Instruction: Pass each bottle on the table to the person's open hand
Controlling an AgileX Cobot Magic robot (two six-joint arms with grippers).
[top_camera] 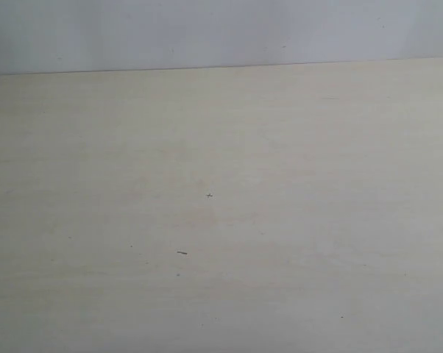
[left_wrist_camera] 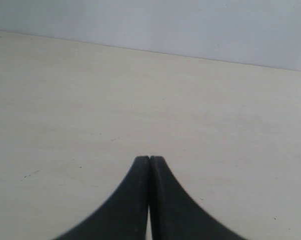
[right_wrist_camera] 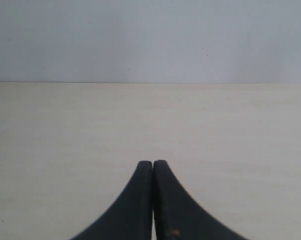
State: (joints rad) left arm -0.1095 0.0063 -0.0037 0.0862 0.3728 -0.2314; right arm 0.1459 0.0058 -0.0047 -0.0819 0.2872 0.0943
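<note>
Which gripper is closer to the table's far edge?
Probably right: the right gripper faces the table edge squarely, fairly near; the left gripper sees it farther off, slanted.

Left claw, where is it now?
Only the left wrist view shows the left claw, shut over the table, facing its far edge; outside the exterior view.

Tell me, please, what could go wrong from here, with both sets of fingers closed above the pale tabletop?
1. No bottle and no open hand shows in any view, only the broad pale beige tabletop; a reach begun now would likely be blind.
2. The black tapered fingers of the left gripper and the right gripper are pressed shut; unless opened before an approach, they may knock a bottle over rather than grasp it.
</note>
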